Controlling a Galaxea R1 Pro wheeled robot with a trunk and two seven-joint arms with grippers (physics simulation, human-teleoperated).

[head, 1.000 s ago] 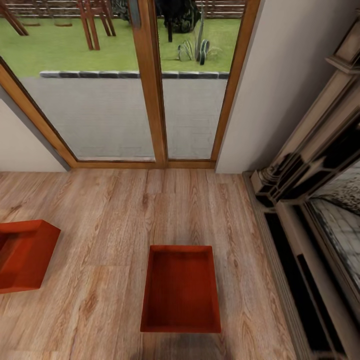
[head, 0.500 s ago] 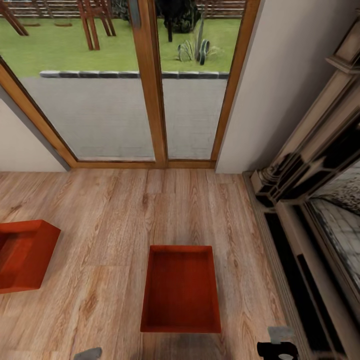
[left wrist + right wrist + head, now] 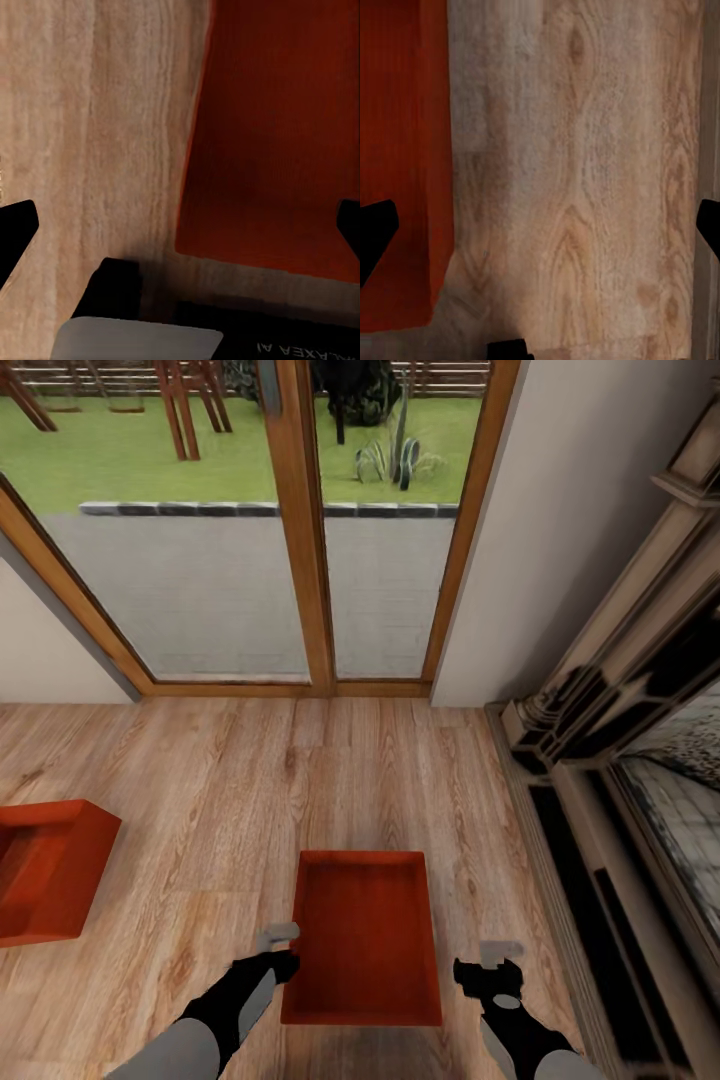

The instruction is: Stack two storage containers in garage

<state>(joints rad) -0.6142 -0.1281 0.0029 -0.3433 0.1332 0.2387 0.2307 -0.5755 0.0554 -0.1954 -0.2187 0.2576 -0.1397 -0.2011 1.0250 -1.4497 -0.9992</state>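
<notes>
Since both boxes sit on the living room plank floor (image 3: 200,780) before the glass doors (image 3: 300,560), nothing is lifted yet, and you have centred yourself on the nearer storage container (image 3: 362,935), which lies just short of the fireplace (image 3: 620,760); the other container (image 3: 45,870) lies well apart from the fireplace. Your left gripper (image 3: 278,950) hovers at one long wall of the nearer container and your right gripper (image 3: 492,965) just beyond the opposite wall, evidently to pinch it from both sides. Both wrist views show each set of jaws spread wide, holding nothing.
</notes>
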